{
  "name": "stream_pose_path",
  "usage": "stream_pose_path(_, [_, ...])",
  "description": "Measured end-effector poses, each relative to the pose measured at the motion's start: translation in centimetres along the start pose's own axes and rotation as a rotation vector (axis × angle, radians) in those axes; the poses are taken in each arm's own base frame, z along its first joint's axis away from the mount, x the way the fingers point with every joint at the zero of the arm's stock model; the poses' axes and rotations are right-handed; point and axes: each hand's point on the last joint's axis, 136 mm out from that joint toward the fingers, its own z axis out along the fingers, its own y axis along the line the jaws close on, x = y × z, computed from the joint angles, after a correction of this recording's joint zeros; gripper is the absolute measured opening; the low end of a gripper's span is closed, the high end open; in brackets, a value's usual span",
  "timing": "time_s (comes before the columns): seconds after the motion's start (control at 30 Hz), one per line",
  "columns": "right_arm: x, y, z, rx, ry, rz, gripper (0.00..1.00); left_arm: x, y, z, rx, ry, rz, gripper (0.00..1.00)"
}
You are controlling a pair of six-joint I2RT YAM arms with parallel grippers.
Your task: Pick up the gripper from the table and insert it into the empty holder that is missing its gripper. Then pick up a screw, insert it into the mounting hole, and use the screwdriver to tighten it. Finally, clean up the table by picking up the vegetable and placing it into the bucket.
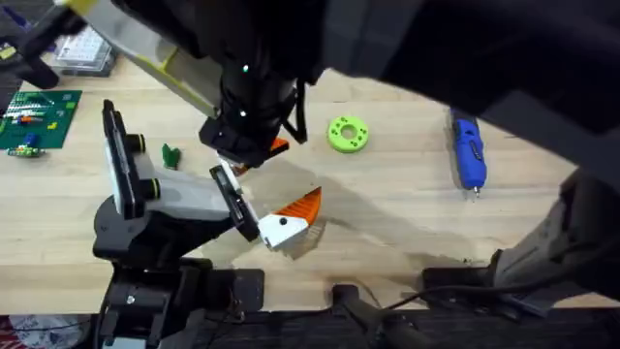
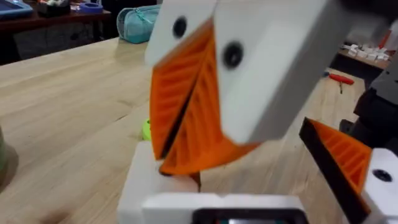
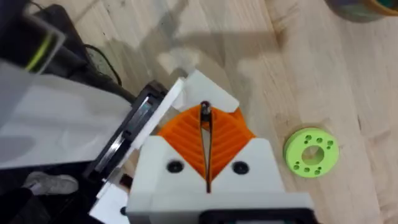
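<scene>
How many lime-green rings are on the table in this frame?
1. The lime-green ring lies flat on the table between the right gripper and the blue screwdriver; others might be hidden under the arms.

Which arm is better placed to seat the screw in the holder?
Right, probably: the right gripper is shut on what looks like a screw, close over the black plate of the holder; the screwdriver lies toward that arm's base.

The holder (image 1: 165, 199) crowds the near-left of the surface (image 1: 407, 223), with a white-and-orange gripper (image 1: 291, 218) at its front plate and a dark arm hanging directly above. A lime-green ring (image 1: 348, 134) and the blue screwdriver (image 1: 469, 152) lie farther right, well apart; bare wood lies open between and in front of them.
</scene>
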Motion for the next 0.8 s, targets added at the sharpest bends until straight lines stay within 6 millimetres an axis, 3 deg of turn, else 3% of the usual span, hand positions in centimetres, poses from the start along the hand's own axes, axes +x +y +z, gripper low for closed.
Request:
stream_pose_path(0.47, [0.0, -0.1, 0.5, -0.001, 0.011, 0.002, 0.009, 0.1, 0.1, 0.0, -0.001, 0.003, -0.017, 0.986])
stream_pose_path(0.57, [0.0, -0.1, 0.5, 0.000, 0.011, 0.002, 0.164, 0.1, 0.1, 0.0, -0.001, 0.003, -0.017, 0.986])
stream_pose_path(0.67, [0.1, -0.3, 0.5, 0.008, 0.012, 0.005, 0.476, 0.1, 0.1, 0.0, -0.002, 0.003, -0.018, 0.986])
stream_pose_path(0.8, [0.1, -1.2, 0.4, 0.034, 0.012, 0.016, 0.740, 0.1, 0.1, 0.0, -0.003, 0.002, -0.019, 0.987])
